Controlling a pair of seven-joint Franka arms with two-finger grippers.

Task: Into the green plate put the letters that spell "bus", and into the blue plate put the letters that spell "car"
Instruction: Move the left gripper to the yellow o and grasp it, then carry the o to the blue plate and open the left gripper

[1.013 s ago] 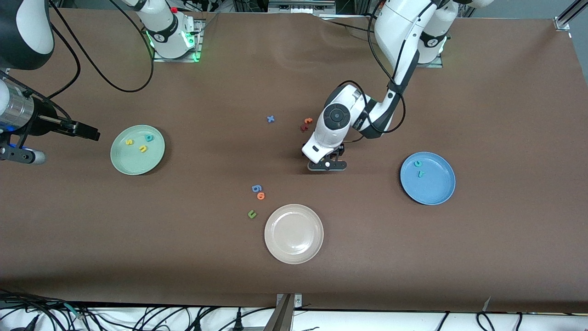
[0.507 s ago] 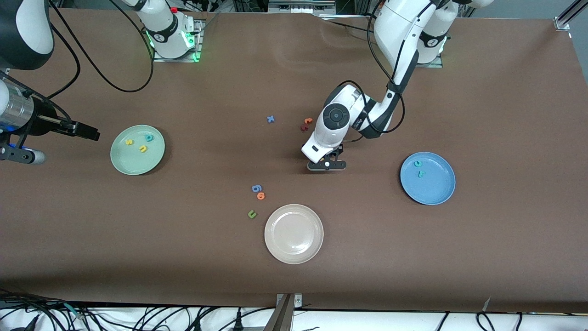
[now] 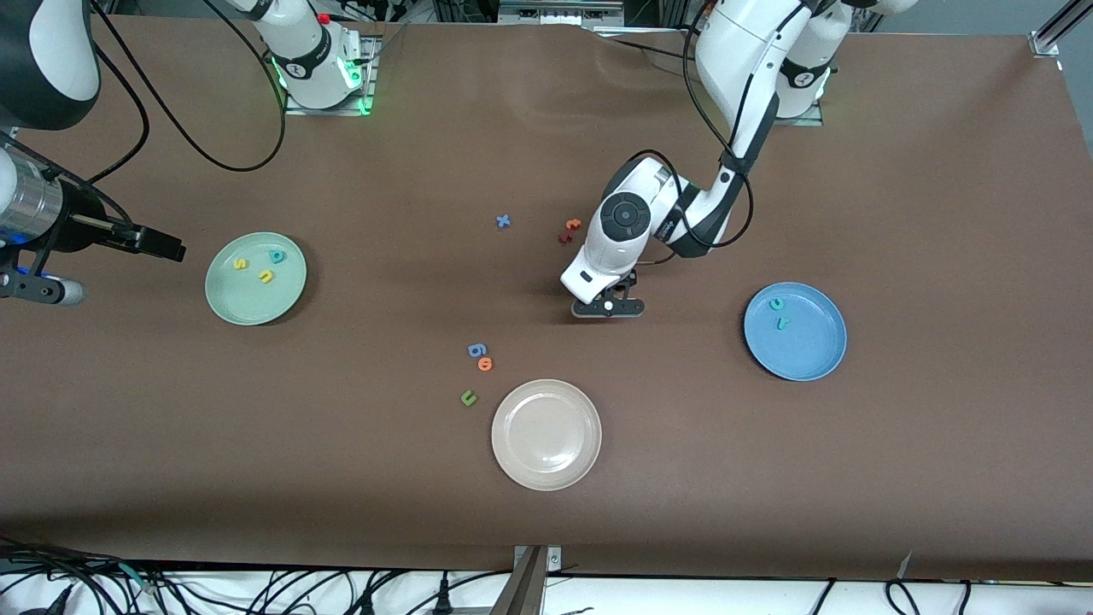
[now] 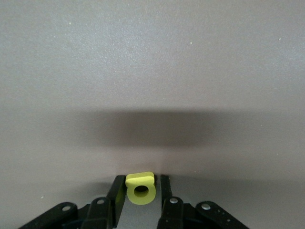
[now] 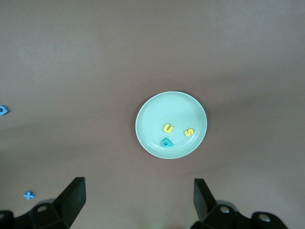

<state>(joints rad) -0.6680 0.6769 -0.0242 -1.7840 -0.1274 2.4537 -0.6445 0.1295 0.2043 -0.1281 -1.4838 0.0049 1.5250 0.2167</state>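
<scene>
Front view: the left gripper [image 3: 608, 306] is down at the brown table [image 3: 939, 213] near its middle, between the cream plate [image 3: 546, 465] and a pair of red-orange letters [image 3: 569, 231]. The green plate [image 3: 224, 303] lies toward the right arm's end and holds the teal "b" [image 3: 276, 255], the yellow "u" [image 3: 266, 276] and the yellow "s" [image 3: 241, 264]. The blue plate [image 3: 811, 354] lies toward the left arm's end and holds the teal "c" [image 3: 776, 303] and the teal "r" [image 3: 781, 323]. A blue "x" [image 3: 503, 221], a blue "6" [image 3: 477, 350], an orange "o" [image 3: 485, 365] and a green "u" [image 3: 468, 397] lie loose on the table. The right arm waits high at its own end.

Left wrist view: the yellow "a" [image 4: 140, 188] sits on the table between the fingers [image 4: 165, 188], which stand narrowly apart. One is against it, the other a sliver off, so it is not yet pinched.

Right wrist view: the right gripper [image 5: 138, 186] hangs over the table beside the green plate, its fingers spread wide and holding nothing.
</scene>
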